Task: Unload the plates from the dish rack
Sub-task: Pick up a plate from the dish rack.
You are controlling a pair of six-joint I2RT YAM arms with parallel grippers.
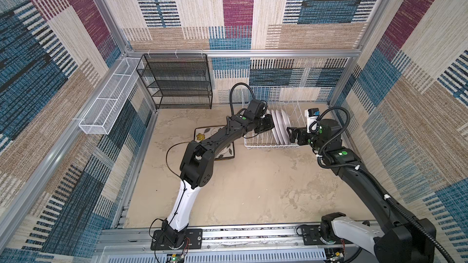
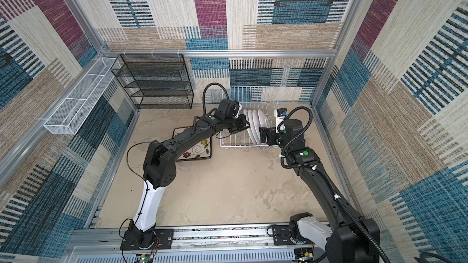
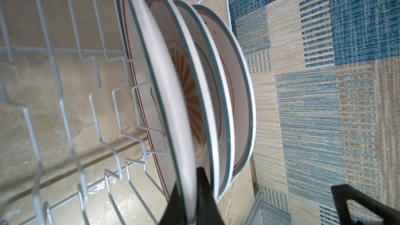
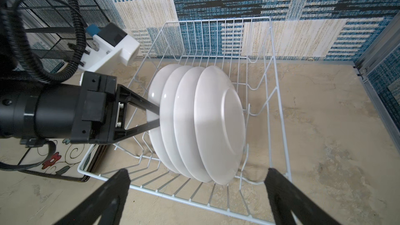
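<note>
Four round white plates (image 1: 279, 125) stand on edge, close together, among the tines of your dish rack (image 1: 266, 94). The rack sits on the table (image 1: 253, 185) near the back wall, toward the right side. Your left gripper (image 1: 270, 124) reaches in from the left and is clamped onto the rim of the end plate (image 4: 156, 83), the one nearest that arm. In the left wrist view one finger (image 3: 171, 208) lies against that plate's decorated face. The other finger sits against its white back, in the gap before the next plate (image 3: 191, 96), whose orange sunburst centre shows. The plate you hold stands in line with the others in the rack. Your right gripper (image 1: 291, 134) hangs just beside the opposite end of the row, jaws spread wide with nothing between them; its wrist camera looks onto the plain white backs. Under your left arm, a square flowered plate (image 2: 195, 151) lies flat on the table just left of the rack.
</note>
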